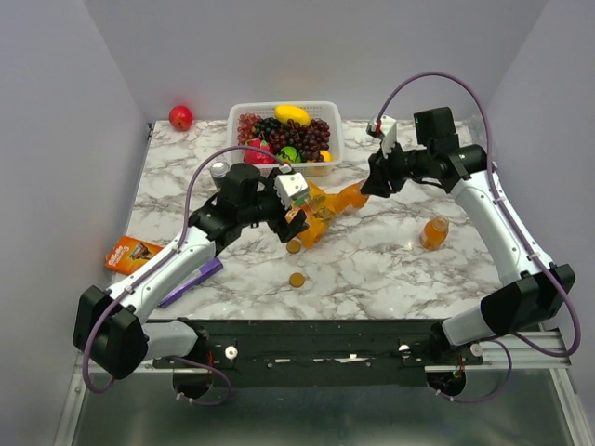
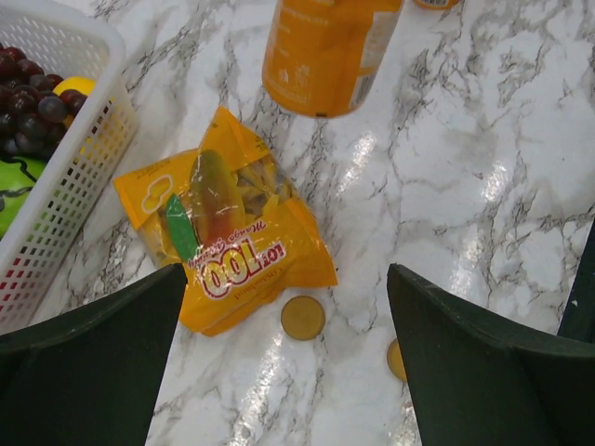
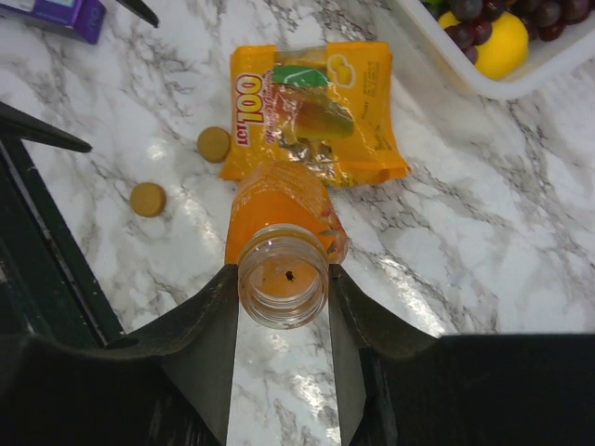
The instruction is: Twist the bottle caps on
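My right gripper [image 3: 283, 271] is shut on the neck of an open orange bottle [image 3: 279, 228] and holds it tilted above the table; in the top view the gripper [image 1: 368, 189] and bottle [image 1: 348, 198] are at mid-table. My left gripper [image 2: 286, 275] is open and empty, hovering over one golden-orange cap [image 2: 302, 317]. A second cap [image 2: 396, 359] is half hidden by the right finger. Both caps show from above [image 1: 294, 246] [image 1: 297, 279]. A second orange bottle [image 1: 434, 232] stands at the right. The colourless bottle is partly hidden behind the right arm, and the white cap is out of view.
A yellow snack bag [image 1: 319, 221] lies under the held bottle. A white fruit basket [image 1: 244, 112] stands at the back, with a red apple [image 1: 180, 117] to its left. A dark can [image 1: 219, 170], an orange packet [image 1: 134, 253] and a purple item [image 1: 191, 282] are on the left.
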